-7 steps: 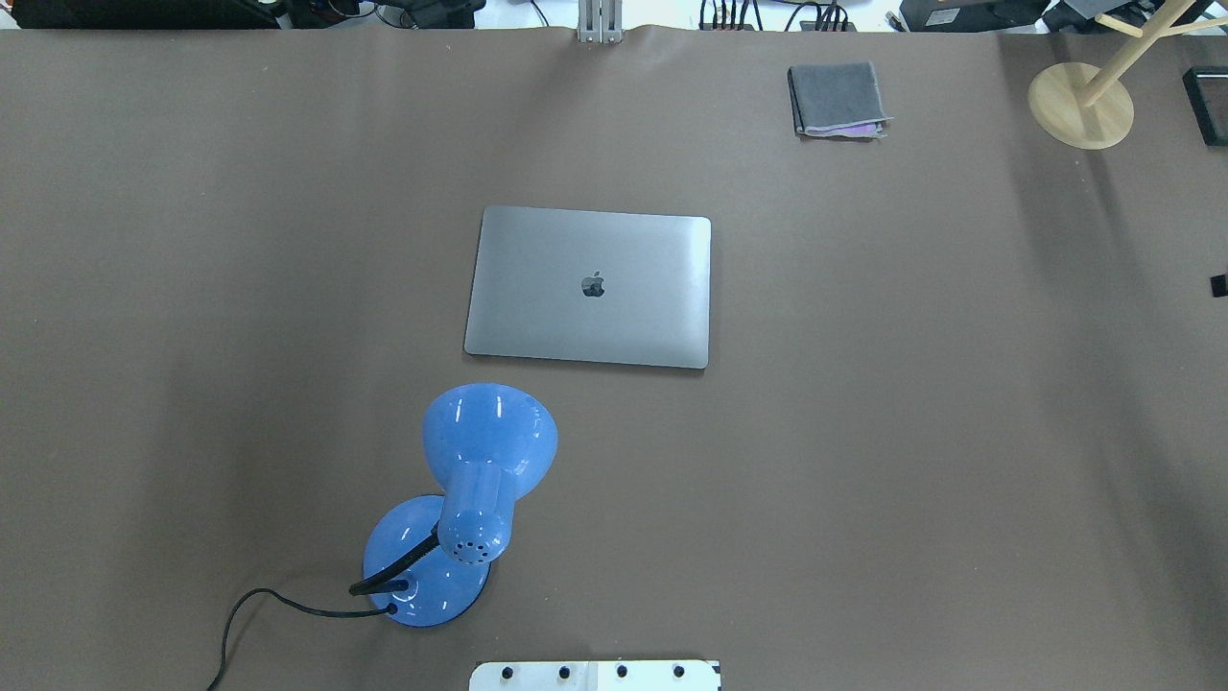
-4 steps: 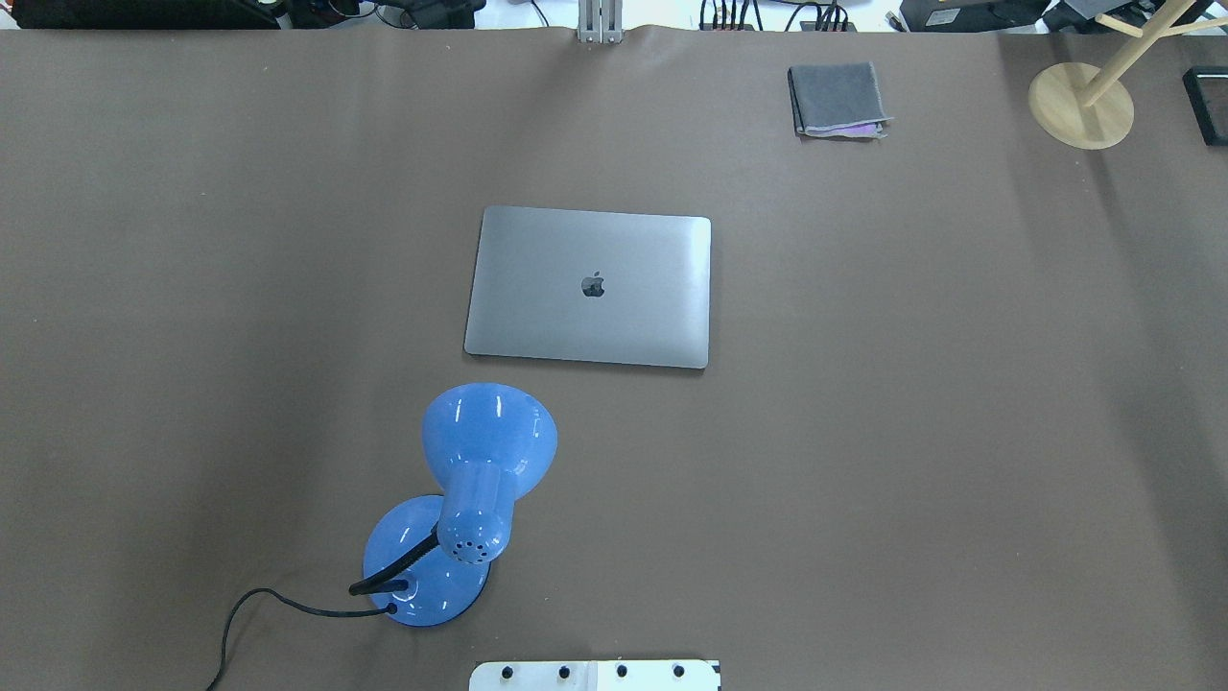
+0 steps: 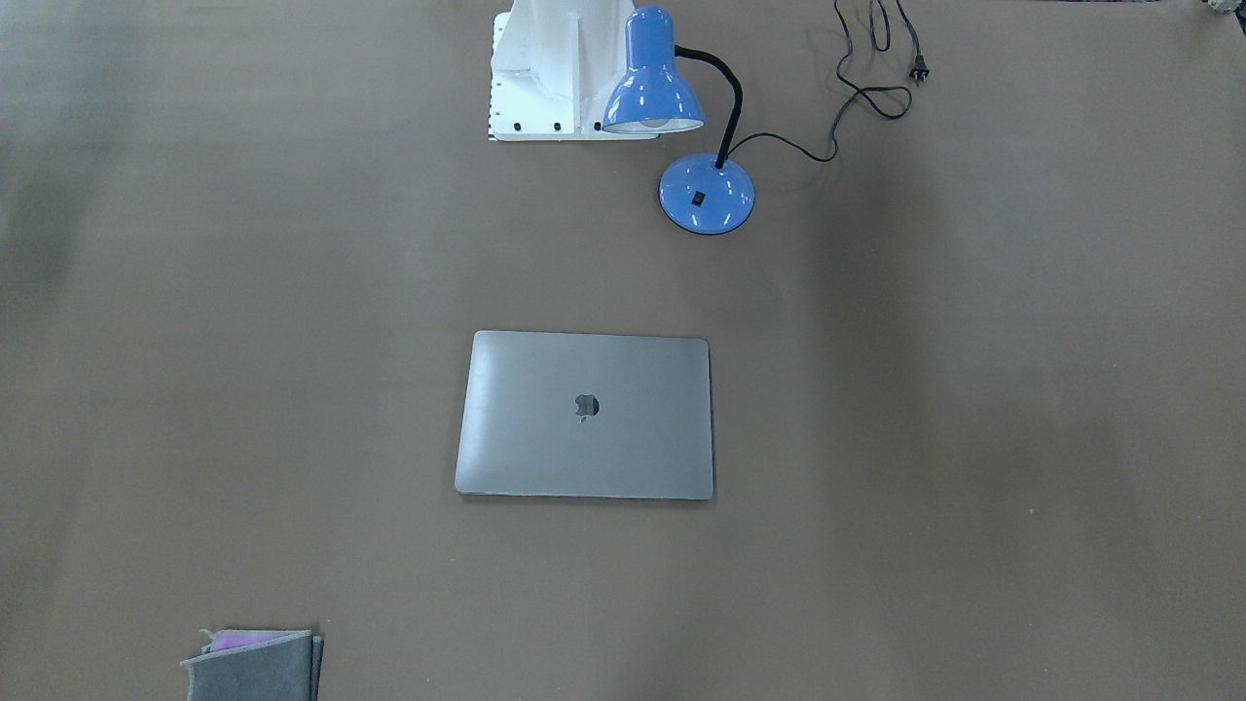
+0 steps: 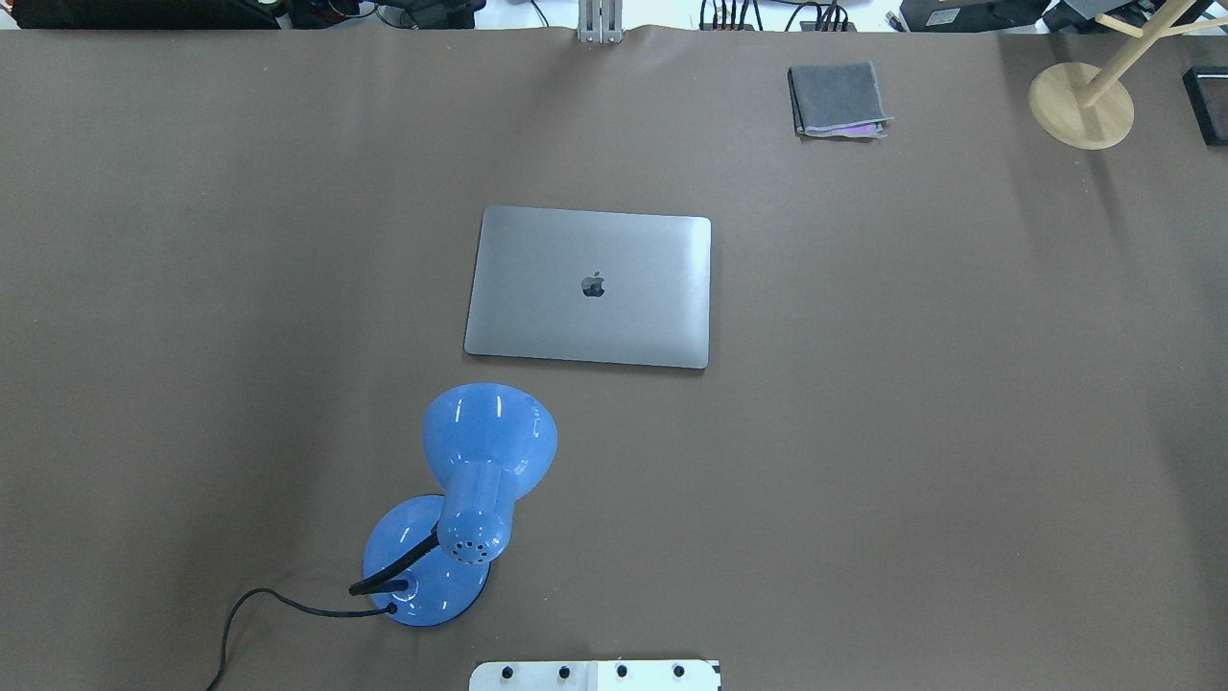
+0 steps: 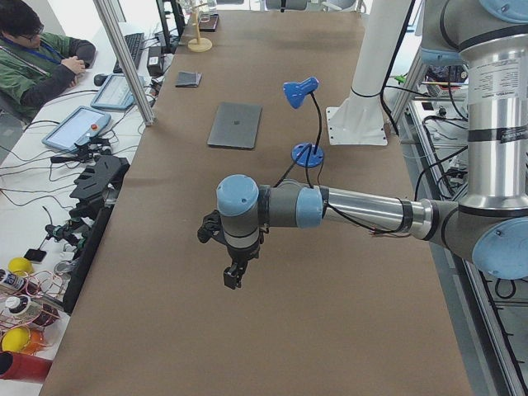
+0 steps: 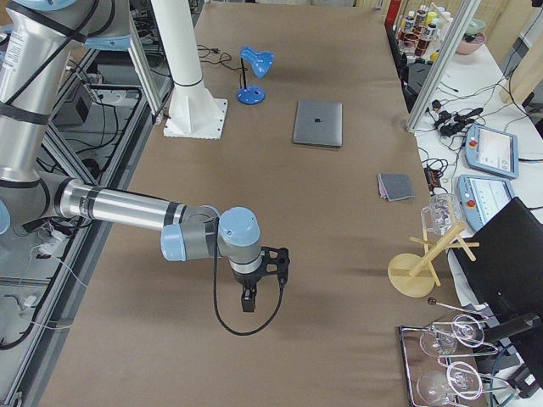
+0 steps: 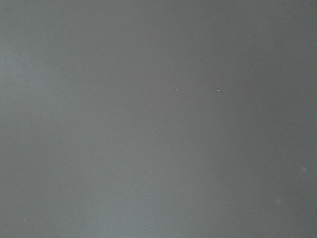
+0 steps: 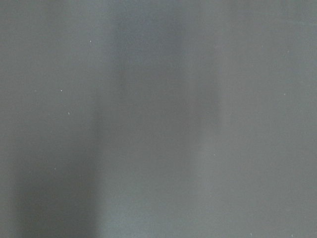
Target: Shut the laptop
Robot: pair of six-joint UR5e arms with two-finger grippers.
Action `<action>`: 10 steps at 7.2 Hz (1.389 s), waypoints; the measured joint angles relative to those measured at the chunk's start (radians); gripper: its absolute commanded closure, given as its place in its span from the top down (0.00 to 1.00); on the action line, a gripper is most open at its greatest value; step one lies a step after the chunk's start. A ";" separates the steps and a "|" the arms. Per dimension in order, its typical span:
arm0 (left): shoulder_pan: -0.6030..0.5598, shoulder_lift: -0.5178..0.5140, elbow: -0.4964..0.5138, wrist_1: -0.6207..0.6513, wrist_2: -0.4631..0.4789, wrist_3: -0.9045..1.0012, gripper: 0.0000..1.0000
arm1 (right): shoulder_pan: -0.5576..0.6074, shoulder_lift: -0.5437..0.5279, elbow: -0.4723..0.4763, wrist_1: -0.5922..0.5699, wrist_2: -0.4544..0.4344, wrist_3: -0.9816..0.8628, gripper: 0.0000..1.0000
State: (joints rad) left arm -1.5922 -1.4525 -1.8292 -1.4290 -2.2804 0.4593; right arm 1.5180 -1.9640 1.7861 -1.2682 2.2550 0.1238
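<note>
The laptop [image 4: 588, 286] lies shut mid-worktop [image 4: 911, 432], so the left gripper [image 5: 233, 279] and right gripper [image 6: 247, 303] hang by the ends; open or not, I cannot tell.

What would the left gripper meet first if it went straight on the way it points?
The left gripper points straight down, so it would most likely meet the brown table first; its wrist view shows only plain surface.
</note>
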 measured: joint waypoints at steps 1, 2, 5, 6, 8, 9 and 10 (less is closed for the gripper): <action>-0.001 0.009 -0.010 0.000 -0.002 0.001 0.99 | 0.011 -0.011 -0.002 0.000 0.035 0.000 1.00; -0.001 0.019 -0.015 -0.001 -0.003 0.001 0.99 | 0.017 -0.021 -0.001 -0.002 0.052 -0.002 1.00; -0.002 0.039 -0.020 -0.009 -0.005 0.001 0.99 | -0.021 -0.023 0.055 -0.088 0.051 -0.005 1.00; -0.002 0.040 -0.021 -0.010 -0.005 0.001 0.99 | -0.026 -0.023 0.115 -0.184 0.044 -0.006 1.00; -0.001 0.040 -0.021 -0.010 -0.005 0.001 0.99 | -0.018 -0.024 0.185 -0.294 0.026 -0.006 1.00; 0.000 0.040 -0.021 -0.010 -0.006 0.001 0.99 | -0.017 -0.023 0.193 -0.307 0.023 -0.006 1.00; 0.000 0.040 -0.021 -0.010 -0.006 0.001 0.99 | -0.017 -0.021 0.196 -0.311 0.023 -0.005 1.00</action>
State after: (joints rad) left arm -1.5924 -1.4126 -1.8498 -1.4389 -2.2863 0.4602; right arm 1.5013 -1.9854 1.9821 -1.5793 2.2782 0.1184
